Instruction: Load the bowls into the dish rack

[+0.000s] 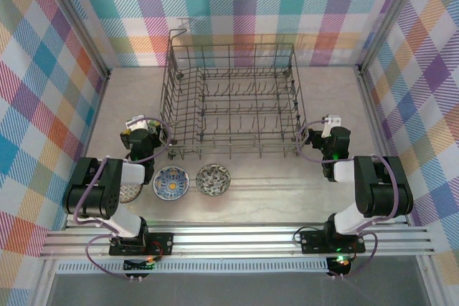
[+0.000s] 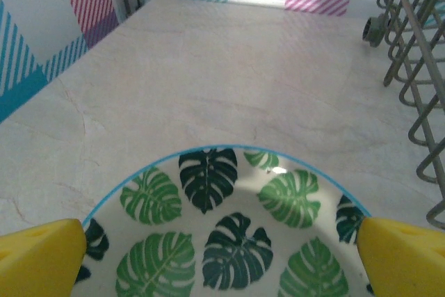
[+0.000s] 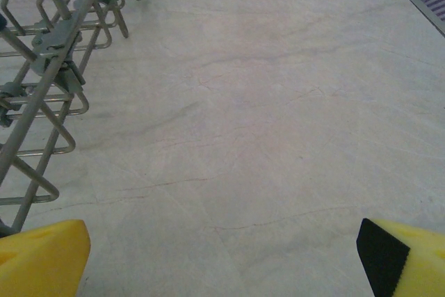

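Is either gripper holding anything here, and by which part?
Nothing held: left gripper open above the green-leaf bowl, right gripper open over the table.

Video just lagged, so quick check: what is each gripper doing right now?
Left gripper: open, poised over the green leaf bowl.
Right gripper: open, holding nothing, over the table.

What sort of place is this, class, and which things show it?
Probably a robot test booth, not a real kitchen: checked walls close in a pale table, two robot arms are bolted to a metal rail, and a dish rack and bowls sit there.
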`<state>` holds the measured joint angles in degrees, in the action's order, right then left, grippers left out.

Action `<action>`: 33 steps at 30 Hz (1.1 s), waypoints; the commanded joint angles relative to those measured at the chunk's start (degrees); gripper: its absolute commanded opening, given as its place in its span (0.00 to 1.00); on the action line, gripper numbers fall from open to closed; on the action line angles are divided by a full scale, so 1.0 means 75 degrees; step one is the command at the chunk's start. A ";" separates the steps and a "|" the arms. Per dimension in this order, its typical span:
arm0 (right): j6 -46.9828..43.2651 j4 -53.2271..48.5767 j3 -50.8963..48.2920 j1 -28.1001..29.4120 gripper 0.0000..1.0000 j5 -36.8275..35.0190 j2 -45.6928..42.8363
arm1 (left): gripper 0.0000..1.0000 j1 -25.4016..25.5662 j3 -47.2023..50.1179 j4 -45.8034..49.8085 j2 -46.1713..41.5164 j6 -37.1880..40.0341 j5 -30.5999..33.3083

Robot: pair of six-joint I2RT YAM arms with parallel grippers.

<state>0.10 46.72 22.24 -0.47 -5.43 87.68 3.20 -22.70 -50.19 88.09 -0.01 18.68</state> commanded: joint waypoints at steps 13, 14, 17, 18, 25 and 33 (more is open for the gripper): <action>0.0970 -0.4627 0.1021 0.0112 0.99 -0.0306 -0.3886 | 1.00 -0.0235 -0.1098 0.4086 -0.3329 -0.0493 -0.0410; 0.1049 -0.4941 0.1118 0.0110 0.99 -0.0234 -0.4076 | 1.00 -0.0232 -0.1250 0.4471 -0.3484 -0.0525 -0.0446; 0.1204 -0.6142 0.1552 0.0118 0.99 0.0221 -0.4726 | 1.00 -0.0226 -0.1763 0.5713 -0.3996 -0.0750 -0.0720; 0.1236 -0.6486 0.1708 0.0116 0.99 0.0416 -0.4915 | 1.00 -0.0228 -0.1894 0.6073 -0.4167 -0.0836 -0.0797; 0.1459 -0.8560 0.2715 0.0118 0.99 0.2134 -0.5474 | 1.00 -0.0228 -0.2876 0.8874 -0.5115 -0.1228 -0.1417; 0.1673 -0.9729 0.3333 0.0319 0.92 0.3938 -0.5426 | 0.87 -0.0003 -0.4018 1.1689 -0.5767 -0.1215 -0.2692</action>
<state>11.25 -20.32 44.69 1.04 16.49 47.09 2.28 -49.74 25.30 46.26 -8.62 3.11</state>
